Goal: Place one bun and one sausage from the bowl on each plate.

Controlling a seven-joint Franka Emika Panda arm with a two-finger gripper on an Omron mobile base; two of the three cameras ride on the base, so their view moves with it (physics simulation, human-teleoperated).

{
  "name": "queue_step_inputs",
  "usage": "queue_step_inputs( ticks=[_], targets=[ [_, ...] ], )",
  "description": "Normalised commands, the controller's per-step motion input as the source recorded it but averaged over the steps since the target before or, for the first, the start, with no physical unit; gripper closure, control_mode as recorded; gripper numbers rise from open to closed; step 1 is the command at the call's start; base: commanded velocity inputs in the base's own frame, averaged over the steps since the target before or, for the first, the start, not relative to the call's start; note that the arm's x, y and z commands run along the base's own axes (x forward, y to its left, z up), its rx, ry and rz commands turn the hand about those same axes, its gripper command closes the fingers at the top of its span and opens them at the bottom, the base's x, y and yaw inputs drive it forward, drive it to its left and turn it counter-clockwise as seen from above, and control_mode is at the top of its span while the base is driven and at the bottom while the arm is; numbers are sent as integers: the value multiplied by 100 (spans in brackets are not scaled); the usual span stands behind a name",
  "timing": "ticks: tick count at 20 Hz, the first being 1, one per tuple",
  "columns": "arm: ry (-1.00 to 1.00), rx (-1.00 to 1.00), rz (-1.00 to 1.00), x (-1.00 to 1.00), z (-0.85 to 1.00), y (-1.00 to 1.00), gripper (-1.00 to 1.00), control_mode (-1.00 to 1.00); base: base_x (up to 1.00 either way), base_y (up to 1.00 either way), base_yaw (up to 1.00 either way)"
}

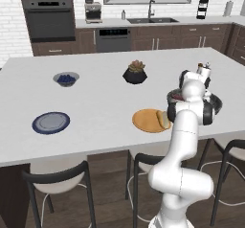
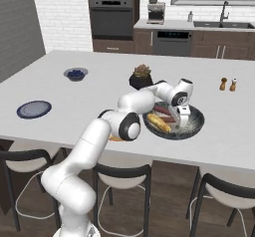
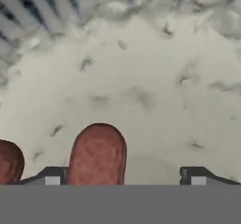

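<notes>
Below, the end effector (image 2: pixel 183 123) reaches into the bowl (image 2: pixel 195 126), fingers spread wide beside 2 sausages (image 3: pixel 97 153); 1 bun (image 1: pixel 162 119) lies on the orange plate (image 1: pixel 145 120).

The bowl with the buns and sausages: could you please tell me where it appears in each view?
Left base view: the bowl sits at right, mostly behind the arm.
Right base view: right of centre, under the gripper.
Hand view: its pale inside spreads behind a sausage.
Shared landmark: the plant pot.

Home kitchen: wall oven (image 1: pixel 50 16), dishwasher (image 1: pixel 113 39), sink w/ faucet (image 1: pixel 152 16), coffee maker (image 1: pixel 93 10) on back counter; white island (image 1: pixel 105 107) had stools (image 1: pixel 57 184).
</notes>
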Motion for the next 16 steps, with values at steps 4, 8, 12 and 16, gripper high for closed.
queue_step_inputs(
  ticks=[4, 8, 12, 16],
  targets=[
    [0, 0, 0, 0, 0, 0, -100, -100, 0, 0, 0],
    [0, 0, 0, 0, 0, 0, 100, -100, 0, 0, 0],
    [0, 0, 0, 0, 0, 0, 100, -100, 0, 0, 0],
    [0, 0, 0, 0, 0, 0, 100, -100, 0, 0, 0]
  ],
)
